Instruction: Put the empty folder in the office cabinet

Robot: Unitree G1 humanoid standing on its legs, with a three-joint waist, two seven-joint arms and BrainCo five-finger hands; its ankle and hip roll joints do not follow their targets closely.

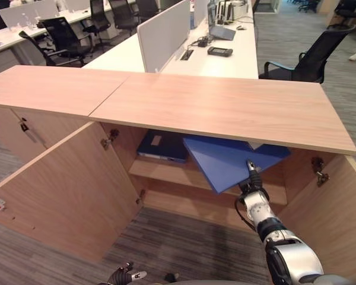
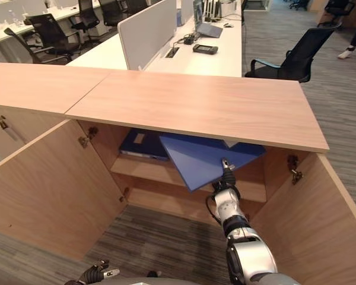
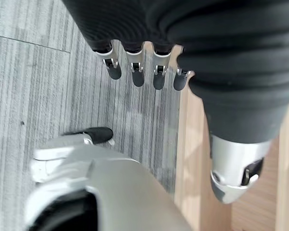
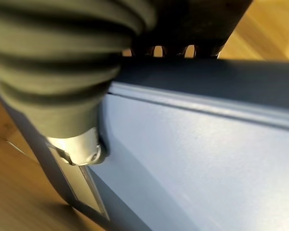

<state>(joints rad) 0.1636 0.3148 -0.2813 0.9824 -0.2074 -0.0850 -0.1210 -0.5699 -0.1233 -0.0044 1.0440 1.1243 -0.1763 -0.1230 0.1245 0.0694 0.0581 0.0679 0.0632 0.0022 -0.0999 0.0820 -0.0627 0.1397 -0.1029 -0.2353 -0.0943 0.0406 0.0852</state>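
Observation:
The blue folder (image 1: pixel 225 159) leans tilted in the open office cabinet (image 1: pixel 225 107), its far part over the shelf (image 1: pixel 166 173) and its near corner sticking out and down. My right hand (image 1: pixel 253 180) holds that near edge from below. In the right wrist view the thumb (image 4: pixel 80 150) presses on the folder's face (image 4: pixel 207 159) and the fingers curl over its edge. My left hand (image 1: pixel 123 276) hangs in front of my body, well above the floor, its fingers (image 3: pixel 137 77) straight and holding nothing.
A darker blue folder (image 1: pixel 160 147) lies flat on the shelf's left part. Both cabinet doors stand open, left (image 1: pixel 65 190) and right (image 1: pixel 338 219). Behind the cabinet are a white desk (image 1: pixel 219 59) with a partition and a black office chair (image 1: pixel 311 56).

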